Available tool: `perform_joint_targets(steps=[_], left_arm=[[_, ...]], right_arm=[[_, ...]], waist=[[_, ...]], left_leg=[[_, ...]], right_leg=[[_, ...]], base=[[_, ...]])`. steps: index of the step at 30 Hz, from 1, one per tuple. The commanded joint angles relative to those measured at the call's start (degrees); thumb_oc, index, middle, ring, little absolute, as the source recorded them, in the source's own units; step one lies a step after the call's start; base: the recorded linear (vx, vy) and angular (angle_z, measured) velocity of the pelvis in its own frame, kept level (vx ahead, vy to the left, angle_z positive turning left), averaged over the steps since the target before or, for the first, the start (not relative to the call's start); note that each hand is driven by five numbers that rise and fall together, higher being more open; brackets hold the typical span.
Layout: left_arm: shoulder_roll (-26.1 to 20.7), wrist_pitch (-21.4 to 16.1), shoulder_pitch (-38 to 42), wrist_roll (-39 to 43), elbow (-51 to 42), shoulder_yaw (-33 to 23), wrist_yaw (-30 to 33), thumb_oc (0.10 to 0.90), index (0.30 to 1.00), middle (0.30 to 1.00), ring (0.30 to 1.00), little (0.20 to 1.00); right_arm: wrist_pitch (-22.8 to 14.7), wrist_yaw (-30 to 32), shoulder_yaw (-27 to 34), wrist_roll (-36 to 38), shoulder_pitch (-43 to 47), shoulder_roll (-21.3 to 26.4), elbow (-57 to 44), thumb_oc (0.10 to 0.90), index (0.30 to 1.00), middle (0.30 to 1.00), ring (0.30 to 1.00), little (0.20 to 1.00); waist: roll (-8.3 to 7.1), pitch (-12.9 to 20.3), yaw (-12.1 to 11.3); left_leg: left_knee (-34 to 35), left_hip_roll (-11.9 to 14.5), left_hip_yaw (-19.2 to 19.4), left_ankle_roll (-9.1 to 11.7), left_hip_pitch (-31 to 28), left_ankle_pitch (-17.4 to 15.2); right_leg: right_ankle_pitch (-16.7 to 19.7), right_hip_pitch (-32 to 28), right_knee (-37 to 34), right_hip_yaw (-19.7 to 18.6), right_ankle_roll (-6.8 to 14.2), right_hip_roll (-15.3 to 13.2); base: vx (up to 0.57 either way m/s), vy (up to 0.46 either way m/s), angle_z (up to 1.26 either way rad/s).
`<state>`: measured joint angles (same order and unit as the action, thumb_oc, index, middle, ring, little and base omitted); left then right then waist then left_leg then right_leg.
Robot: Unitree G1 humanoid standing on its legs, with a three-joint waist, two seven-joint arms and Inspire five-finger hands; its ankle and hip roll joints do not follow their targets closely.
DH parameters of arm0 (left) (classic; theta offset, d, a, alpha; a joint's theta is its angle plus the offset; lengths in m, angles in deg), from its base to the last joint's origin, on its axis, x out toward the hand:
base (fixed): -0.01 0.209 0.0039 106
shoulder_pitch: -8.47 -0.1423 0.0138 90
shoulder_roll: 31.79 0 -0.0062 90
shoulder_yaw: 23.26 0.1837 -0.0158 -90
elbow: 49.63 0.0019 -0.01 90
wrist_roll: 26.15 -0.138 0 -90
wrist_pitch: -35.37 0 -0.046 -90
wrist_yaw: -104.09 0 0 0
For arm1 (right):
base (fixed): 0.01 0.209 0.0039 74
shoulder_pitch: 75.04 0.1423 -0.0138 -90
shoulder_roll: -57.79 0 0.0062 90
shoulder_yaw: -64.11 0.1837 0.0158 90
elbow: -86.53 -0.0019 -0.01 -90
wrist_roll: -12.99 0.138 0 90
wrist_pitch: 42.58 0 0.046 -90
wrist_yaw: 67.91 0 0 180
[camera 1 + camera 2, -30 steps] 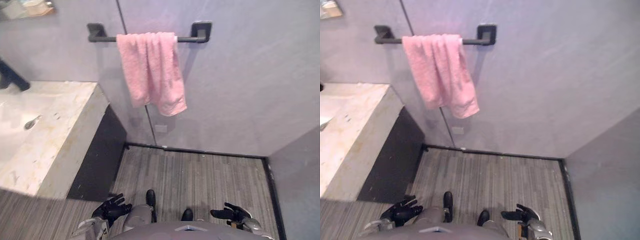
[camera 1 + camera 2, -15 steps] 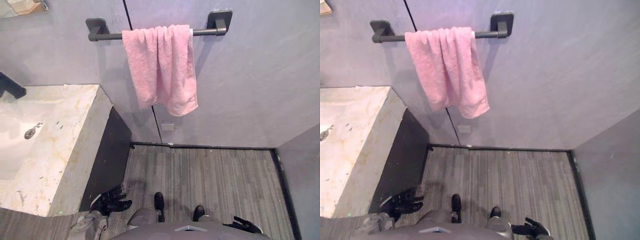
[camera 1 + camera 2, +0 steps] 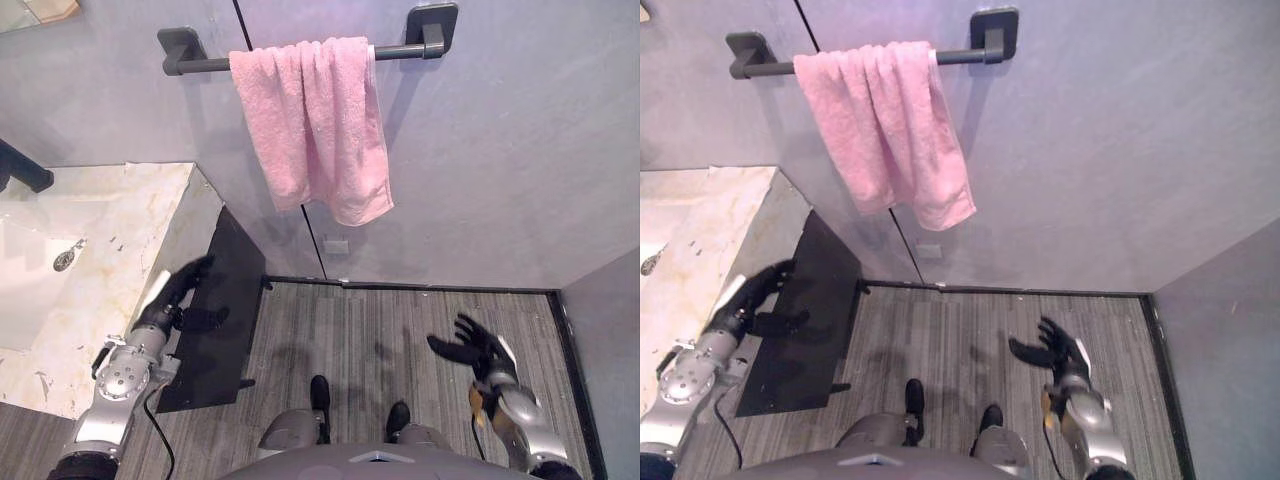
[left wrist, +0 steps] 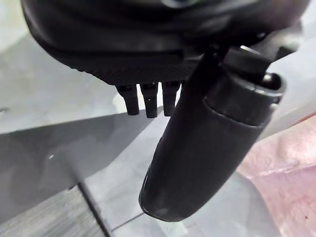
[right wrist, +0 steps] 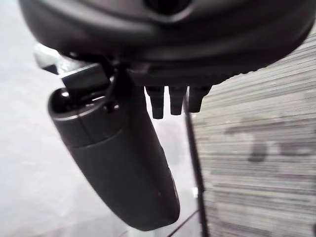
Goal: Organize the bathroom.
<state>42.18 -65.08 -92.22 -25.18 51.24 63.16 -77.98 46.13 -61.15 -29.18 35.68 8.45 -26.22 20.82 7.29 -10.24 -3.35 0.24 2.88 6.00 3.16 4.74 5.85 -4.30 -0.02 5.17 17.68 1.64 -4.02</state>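
Left eye view: pink towel point(image 3: 312, 125) hangs on wall bar point(image 3: 400, 50), beside marble counter point(image 3: 90, 260). Left hand point(image 3: 172, 292) and right hand point(image 3: 470, 345), fingers spread, empty, both raised since earlier. Wrist views: fingers straight.

Pink towel point(image 3: 312, 125) draped over dark wall bar point(image 3: 300, 58), marble counter point(image 3: 100, 250) at left, left hand point(image 3: 178, 290) beside it, fingers straight, right hand point(image 3: 470, 345) spread above striped floor point(image 3: 400, 330)
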Motion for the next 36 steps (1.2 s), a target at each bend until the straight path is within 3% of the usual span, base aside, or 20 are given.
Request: perform_joint_targets(steps=[1,6,10,13,19,24,25,28,31,36], left_arm=[[-6.6,-7.4,3.0,-2.3,-0.8,-7.9,8.0,0.8,0.9,0.9,0.9,0.9],[-7.2,-8.6,6.5,-1.7,-3.4,-8.8,11.5,0.8,0.9,0.9,0.9,0.9],[-6.2,-7.7,9.8,1.2,-5.7,-8.9,13.1,0.8,0.9,0.9,0.9,0.9],[-5.3,-5.2,13.0,5.2,-7.0,-7.8,12.2,0.8,0.9,0.9,0.9,0.9],[-4.8,-1.2,17.1,8.9,-8.4,-6.5,10.2,0.8,0.9,0.9,0.9,0.9],[-5.2,5.4,19.5,9.9,-11.1,-4.4,4.9,0.8,0.9,0.9,0.9,0.9],[-5.5,7.8,20.7,14.0,-11.3,-3.2,1.7,0.8,0.9,0.9,0.9,0.9],[-5.2,10.0,22.4,20.1,-11.3,-1.3,-3.5,0.8,0.9,0.9,0.9,0.9],[-5.3,9.9,24.4,26.7,-11.0,0.7,-8.7,0.8,0.9,0.9,0.9,0.9],[-5.8,5.9,28.4,33.9,-9.9,4.3,-15.5,0.8,0.9,0.9,0.9,0.9]], right_arm=[[-1.4,-1.8,-1.0,-3.6,2.4,1.8,-8.0,0.8,0.9,0.9,0.9,0.9],[-1.0,-4.2,-0.7,-5.8,6.9,4.7,-16.3,0.8,0.9,0.9,0.9,0.9],[-0.8,-2.7,-0.6,-9.2,11.5,7.4,-24.5,0.8,0.9,0.9,0.9,0.9],[0.4,-0.9,-0.7,-13.4,17.6,10.5,-30.4,0.8,0.9,0.9,0.9,0.9],[2.6,-1.8,-2.1,-17.7,23.3,12.9,-32.8,0.8,0.9,0.9,0.9,0.9],[4.5,-4.4,-4.1,-22.9,25.3,15.6,-35.7,0.8,0.9,0.9,0.9,0.9],[5.0,-5.4,-5.1,-24.4,26.0,16.3,-36.4,0.8,0.9,0.9,0.9,0.9],[5.5,-6.0,-6.7,-25.3,26.9,16.6,-36.8,0.8,0.9,0.9,0.9,0.9],[5.2,-5.6,-8.2,-25.1,27.7,17.0,-36.4,0.8,0.9,0.9,0.9,0.9],[4.1,-5.2,-10.2,-24.8,28.2,17.4,-35.9,0.8,0.9,0.9,0.9,0.9]], waist=[[-4.69,1.7,-1.2],[-5.52,2.4,-1.9],[-5.96,3.1,-2.5],[-6.26,4.0,-2.9],[-6.64,5.1,-3.1],[-6.89,5.9,-3.1],[-6.72,6.1,-2.8],[-6.28,6.1,-2.4],[-5.77,5.8,-1.8],[-4.96,6.1,-0.4]], left_leg=[[-4.3,1.8,-0.4,3.5,2.6,-2.7],[-3.8,2.2,-0.8,4.0,1.8,-2.5],[-3.2,2.5,-1.1,4.2,0.8,-2.5],[-2.7,2.7,-1.0,4.5,0.0,-2.5],[-2.1,2.9,-0.8,4.7,-1.2,-2.7],[-1.5,3.1,-0.7,5.0,-2.3,-2.7],[-1.5,3.0,-0.6,5.2,-2.5,-2.8],[-1.6,2.9,-0.5,5.2,-2.8,-2.8],[-1.7,3.0,-0.2,5.2,-3.0,-2.9],[-1.6,2.9,1.0,5.4,-3.6,-3.1]], right_leg=[[0.6,0.2,-2.1,-2.5,3.1,-2.2],[0.5,-1.1,-2.5,-2.1,3.0,-2.1],[0.3,-2.4,-3.0,-1.9,3.0,-1.9],[0.2,-3.6,-3.7,-2.0,3.1,-1.7],[0.2,-5.0,-4.5,-1.8,3.3,-1.5],[0.4,-6.4,-5.5,-1.8,3.5,-1.3],[0.5,-6.7,-5.7,-2.1,3.6,-1.3],[0.5,-6.8,-5.5,-2.4,3.7,-1.3],[0.4,-6.7,-5.1,-2.8,3.8,-1.5],[0.3,-6.6,-4.9,-3.4,4.1,-1.8]], base=[[0.06,-0.044,0.07],[0.07,-0.025,0.07],[0.06,0.007,0.07],[0.06,0.045,0.03],[0.05,0.04,0.01],[0.07,0.032,0.03],[0.07,0.05,-0.02],[0.04,0.04,-0.02],[0.02,0.06,0.0],[0.03,0.059,-0.02]])
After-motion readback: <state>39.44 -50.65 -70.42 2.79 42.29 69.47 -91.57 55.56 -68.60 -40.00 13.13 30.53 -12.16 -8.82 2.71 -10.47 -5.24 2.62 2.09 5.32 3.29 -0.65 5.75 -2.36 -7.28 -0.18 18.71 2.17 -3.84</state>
